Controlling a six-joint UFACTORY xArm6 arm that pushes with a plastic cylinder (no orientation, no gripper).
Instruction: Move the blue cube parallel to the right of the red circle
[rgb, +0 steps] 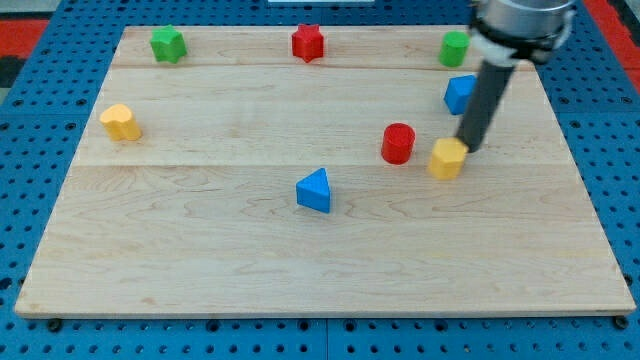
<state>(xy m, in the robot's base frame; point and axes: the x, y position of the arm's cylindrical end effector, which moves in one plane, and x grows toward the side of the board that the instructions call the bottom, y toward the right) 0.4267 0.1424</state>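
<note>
Nearest the camera sits the blue triangular block (314, 190), a little left of the worktop's centre and on its own, with bare wood all round it.

Going from the view's left: the yellow block (120, 122), rounded and heart-like in outline, lies near the left edge of the wooden worktop (200, 260). Up and to its right, close to the top edge, stands the green block (168, 44), of a star-like shape. Further right along that same top strip is the red star (308, 42).

Right of centre stands the red circle (398, 143), an upright cylinder. Just beside it on the right, slightly lower in the view, is a second yellow block (447, 158), faceted, its exact shape hard to make out. My tip (469, 149) comes down at that block's upper right corner, touching it or very nearly so; the dark rod rises from there towards the view's top right.

The blue cube (460, 94) lies above the second yellow block and up-right of the red circle, apart from both; the rod crosses its right side, so part of it is hidden. Above it, by the top edge, is a green cylinder (454, 48), in full view just left of the arm's body.

No hand shows on this arm, so nothing is grasped: only the bare rod.
</note>
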